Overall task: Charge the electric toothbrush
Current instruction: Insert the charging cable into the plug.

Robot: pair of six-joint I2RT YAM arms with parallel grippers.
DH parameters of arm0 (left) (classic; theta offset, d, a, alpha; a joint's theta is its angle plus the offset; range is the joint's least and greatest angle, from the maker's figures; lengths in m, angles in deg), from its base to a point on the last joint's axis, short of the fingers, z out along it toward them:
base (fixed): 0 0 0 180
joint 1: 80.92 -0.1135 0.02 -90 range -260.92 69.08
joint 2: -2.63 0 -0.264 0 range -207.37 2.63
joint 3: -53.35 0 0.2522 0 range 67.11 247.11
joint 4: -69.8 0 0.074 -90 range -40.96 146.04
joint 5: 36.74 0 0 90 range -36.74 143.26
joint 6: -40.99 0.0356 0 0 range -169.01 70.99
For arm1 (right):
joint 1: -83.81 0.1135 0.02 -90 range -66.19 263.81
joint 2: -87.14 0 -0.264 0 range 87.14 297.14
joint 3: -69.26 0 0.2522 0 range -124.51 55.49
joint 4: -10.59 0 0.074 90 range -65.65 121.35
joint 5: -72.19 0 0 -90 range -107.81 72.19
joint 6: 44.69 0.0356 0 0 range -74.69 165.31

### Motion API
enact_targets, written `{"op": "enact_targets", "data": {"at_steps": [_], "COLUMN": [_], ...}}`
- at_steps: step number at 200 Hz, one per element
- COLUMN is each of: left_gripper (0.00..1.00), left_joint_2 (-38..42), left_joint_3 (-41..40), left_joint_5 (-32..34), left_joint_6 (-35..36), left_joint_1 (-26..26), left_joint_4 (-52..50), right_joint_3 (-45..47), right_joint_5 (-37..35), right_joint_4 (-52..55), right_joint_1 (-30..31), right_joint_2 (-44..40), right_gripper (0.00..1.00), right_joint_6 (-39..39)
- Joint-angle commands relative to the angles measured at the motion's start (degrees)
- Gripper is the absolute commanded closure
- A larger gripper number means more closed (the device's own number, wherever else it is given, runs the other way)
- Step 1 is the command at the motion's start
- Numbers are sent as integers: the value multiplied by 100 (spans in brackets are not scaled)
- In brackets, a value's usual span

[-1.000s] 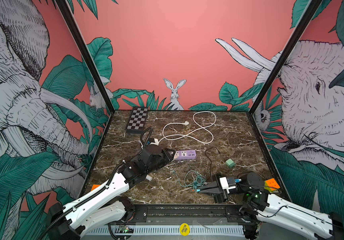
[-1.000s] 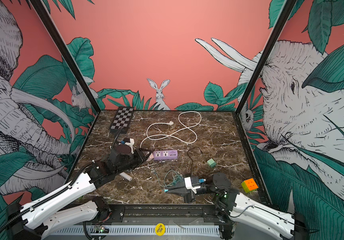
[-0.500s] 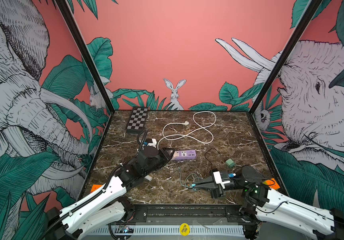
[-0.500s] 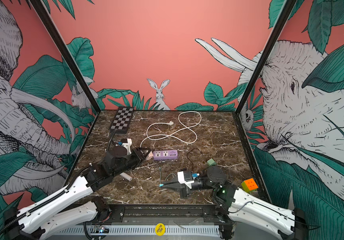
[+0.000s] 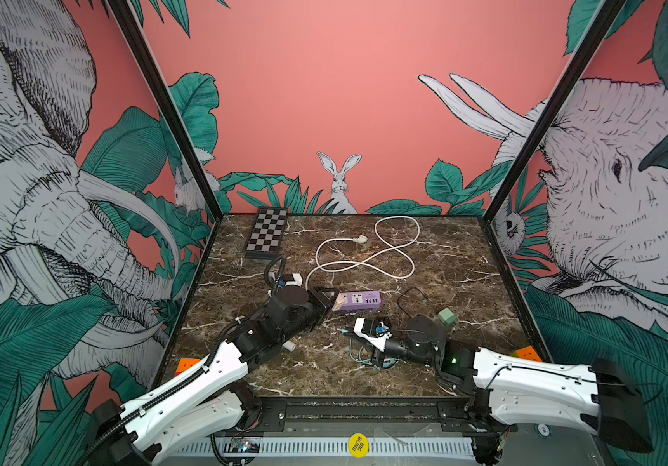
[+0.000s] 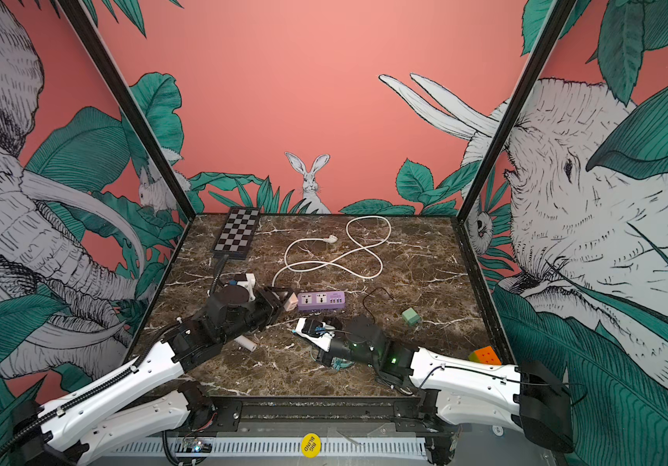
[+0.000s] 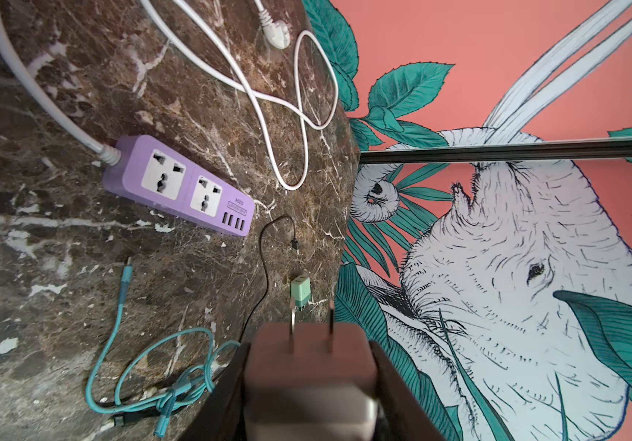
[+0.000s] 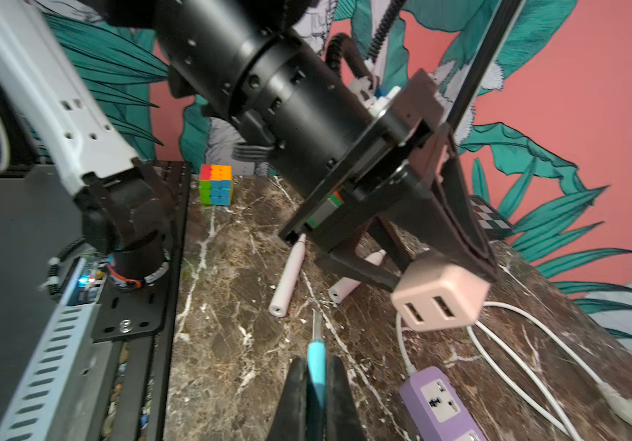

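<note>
Left gripper point(image 5: 330, 300) clamps pink USB adapter point(image 8: 440, 301); right gripper point(image 8: 316, 382) pinches teal cable plug point(image 8: 316, 355). Square plug to a port point(image 8: 413, 311), then push straight.

One purple power strip point(image 5: 358, 301), with two sockets and four USB ports. One white cord point(image 5: 364, 262). Two chargers: pink charger block point(image 8: 440, 301), mint charger block point(image 7: 300, 292). Two thin cables: teal cable point(image 7: 116, 324), black cable point(image 7: 264, 267). Two puzzle cubes point(image 6: 484, 356), the other cube point(image 8: 216, 184). One chessboard point(image 5: 266, 234). Two white tubes point(image 8: 287, 278), possibly toothbrush parts, the second tube point(image 8: 356, 280) alongside.
</note>
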Motion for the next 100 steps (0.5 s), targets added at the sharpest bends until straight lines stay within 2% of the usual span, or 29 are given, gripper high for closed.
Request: {"op": "enact_targets", "data": {"at_steps": [1,13,36,76,100], "left_gripper": [100,100,100,100,100], "left_joint_2": [-31,-90,-190,-211,-195], "left_joint_3": [105,187,150,23,-9], "left_joint_5": [-14,-1,-114,-156,-140], "left_joint_6": [-460,-495,-659,-856,-866], "left_joint_1": [-50,-66,-94,-108,-112], "left_joint_4": [-424,-664,-552,-305,-205], "right_joint_3": [4,-104,-141,62,170], "right_joint_5": [-1142,-1738,-2246,-2580,-2401], "right_joint_4": [-627,-510,-650,-999,-941], "right_joint_1": [217,367,455,454,448], "right_joint_2": [121,322,611,565,489], "right_gripper": [100,100,100,100,100], "right_joint_6": [-433,-831,-1170,-948,-727]}}
